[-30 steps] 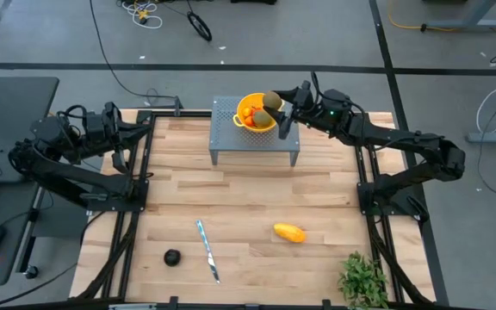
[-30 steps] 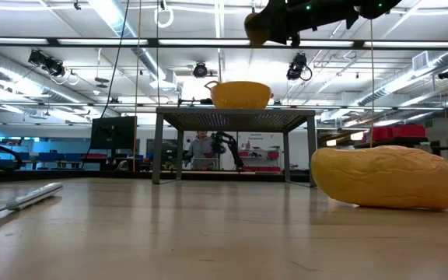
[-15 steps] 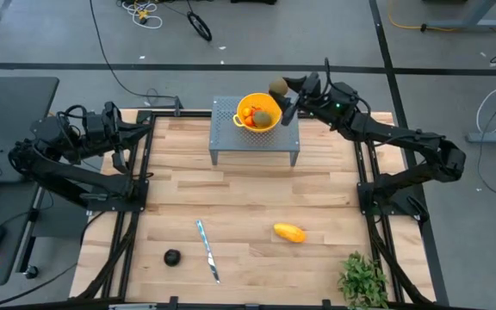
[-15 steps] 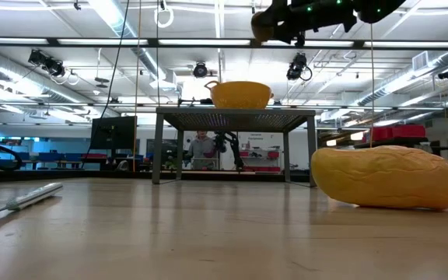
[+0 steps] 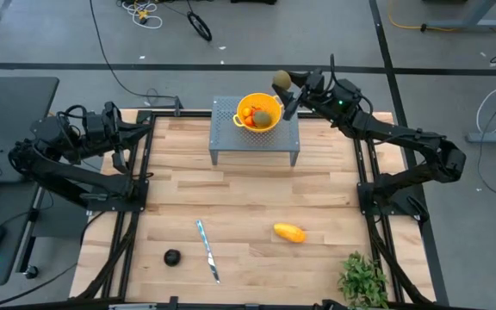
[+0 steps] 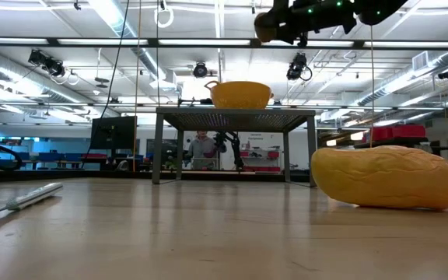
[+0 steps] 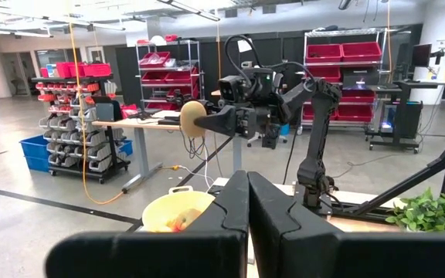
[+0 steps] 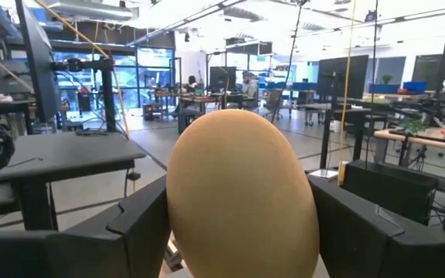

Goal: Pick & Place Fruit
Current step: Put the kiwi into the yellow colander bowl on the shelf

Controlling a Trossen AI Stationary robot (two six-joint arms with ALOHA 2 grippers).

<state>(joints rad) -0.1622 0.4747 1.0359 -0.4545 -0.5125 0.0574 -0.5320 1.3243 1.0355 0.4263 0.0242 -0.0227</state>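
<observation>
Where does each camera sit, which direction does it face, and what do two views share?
High view: above the table, facing down; both arms, right gripper holding olive-green oval fruit beside the yellow bowl.
Low view: table height, facing across; yellow-orange oblong fruit near, right gripper overhead.
Left wrist view: on the left arm, past its left gripper, shut, toward the right arm.
Right wrist view: its fingers clamp the oval fruit.
Shared: all four show the oval fruit.

No readable text, label, brand, number or sign in any view, except lettering on the back wall in the low view.
</observation>
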